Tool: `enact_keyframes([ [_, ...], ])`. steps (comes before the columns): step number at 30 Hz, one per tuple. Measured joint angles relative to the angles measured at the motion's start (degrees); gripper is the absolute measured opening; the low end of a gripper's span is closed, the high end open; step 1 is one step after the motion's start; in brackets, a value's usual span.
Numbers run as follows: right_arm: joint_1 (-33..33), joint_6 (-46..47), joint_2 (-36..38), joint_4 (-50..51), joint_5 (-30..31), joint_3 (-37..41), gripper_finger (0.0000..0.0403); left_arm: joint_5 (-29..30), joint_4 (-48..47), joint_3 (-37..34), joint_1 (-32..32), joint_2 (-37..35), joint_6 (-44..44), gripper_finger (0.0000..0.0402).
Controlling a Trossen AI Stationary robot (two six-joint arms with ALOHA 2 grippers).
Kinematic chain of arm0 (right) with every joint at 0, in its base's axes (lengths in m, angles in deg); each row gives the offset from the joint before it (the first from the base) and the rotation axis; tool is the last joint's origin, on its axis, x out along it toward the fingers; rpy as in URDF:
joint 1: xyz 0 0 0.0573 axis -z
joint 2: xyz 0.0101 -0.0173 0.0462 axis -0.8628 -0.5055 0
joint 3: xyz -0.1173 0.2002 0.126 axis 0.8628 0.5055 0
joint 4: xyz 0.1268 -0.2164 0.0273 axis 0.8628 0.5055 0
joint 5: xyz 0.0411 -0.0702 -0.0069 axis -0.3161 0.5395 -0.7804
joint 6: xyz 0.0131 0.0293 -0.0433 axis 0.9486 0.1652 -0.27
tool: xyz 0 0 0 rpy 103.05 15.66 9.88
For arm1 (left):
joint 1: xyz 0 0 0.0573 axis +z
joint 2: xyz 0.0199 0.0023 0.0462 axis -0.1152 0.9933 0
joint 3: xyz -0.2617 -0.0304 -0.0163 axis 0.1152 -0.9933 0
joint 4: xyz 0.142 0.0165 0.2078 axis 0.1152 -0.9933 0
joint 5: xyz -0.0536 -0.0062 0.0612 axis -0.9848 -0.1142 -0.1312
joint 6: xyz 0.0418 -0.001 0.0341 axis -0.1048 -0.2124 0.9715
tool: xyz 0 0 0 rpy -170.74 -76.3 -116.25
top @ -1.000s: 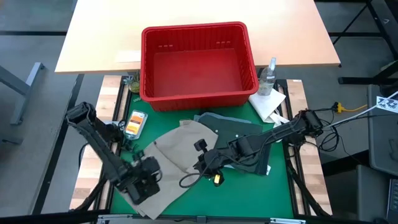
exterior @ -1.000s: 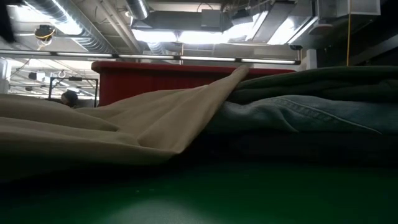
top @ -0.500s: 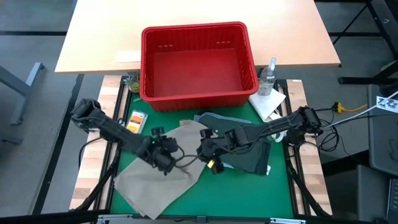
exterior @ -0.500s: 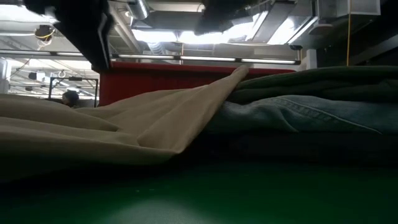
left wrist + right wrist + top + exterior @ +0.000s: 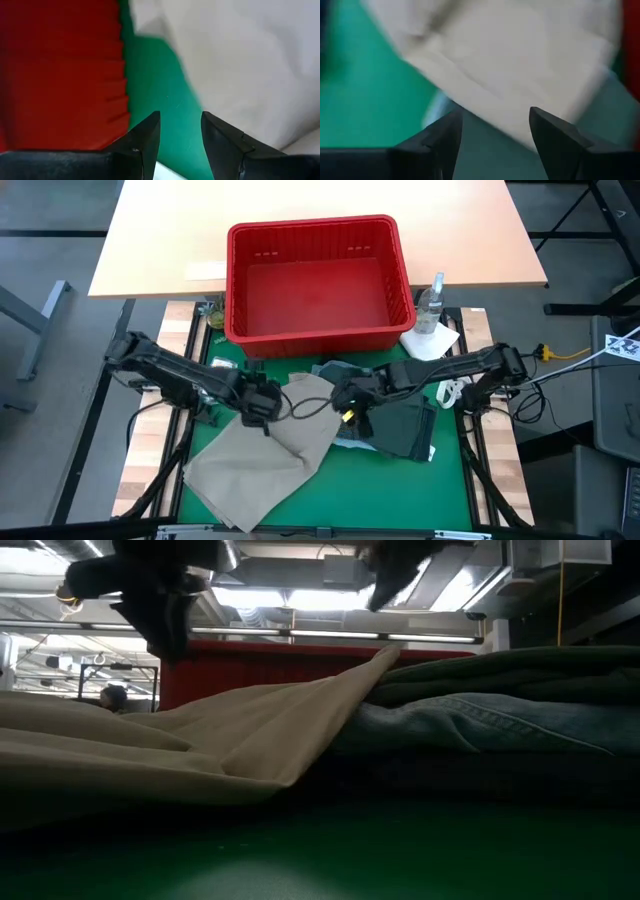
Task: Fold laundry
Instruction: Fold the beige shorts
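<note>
beige khaki piece (image 5: 262,452) spread flat, creased

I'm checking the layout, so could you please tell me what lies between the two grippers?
In the high view, the top edge of the beige garment lies between the left gripper and right gripper.

The red basket (image 5: 318,280) walls off the far side of the table (image 5: 400,490), with a spray bottle (image 5: 431,302) and white cloth (image 5: 430,346) beside its right corner. The beige piece (image 5: 265,465) and the stacked dark clothes (image 5: 395,420) fill the middle. Both arms cross above them. Bare green mat stays free along the right part of the near edge and right corner.
</note>
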Motion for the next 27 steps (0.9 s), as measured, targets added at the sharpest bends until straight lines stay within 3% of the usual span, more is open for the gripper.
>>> enact_keyframes([
  [5, -0.9, 9.0, 3.4, 5.8, 15.6, 0.0, 0.023, -0.3, 5.4, -8.4, 3.7, -12.4, 1.0, 0.0137],
  [7, -0.9, 11.7, 3.4, 5.9, 18.7, 0.0, 0.023, -1.9, 10.2, -12.3, 5.1, -17.3, 1.0, 0.0137],
  [14, -0.7, 12.0, -0.3, 6.7, 16.9, 0.0, 0.023, -7.3, 22.1, -23.3, 6.5, -28.2, 0.3, 0.0137],
  [24, 2.2, 13.4, -4.2, 8.3, 16.4, 0.0, 0.023, -7.7, 24.8, -26.0, 4.8, -29.3, -1.6, 0.0137],
  [27, 3.5, 13.7, -5.1, 8.9, 12.5, 0.1, 0.023, -7.7, 25.1, -26.0, 4.3, -29.3, -1.6, 0.0137],
])
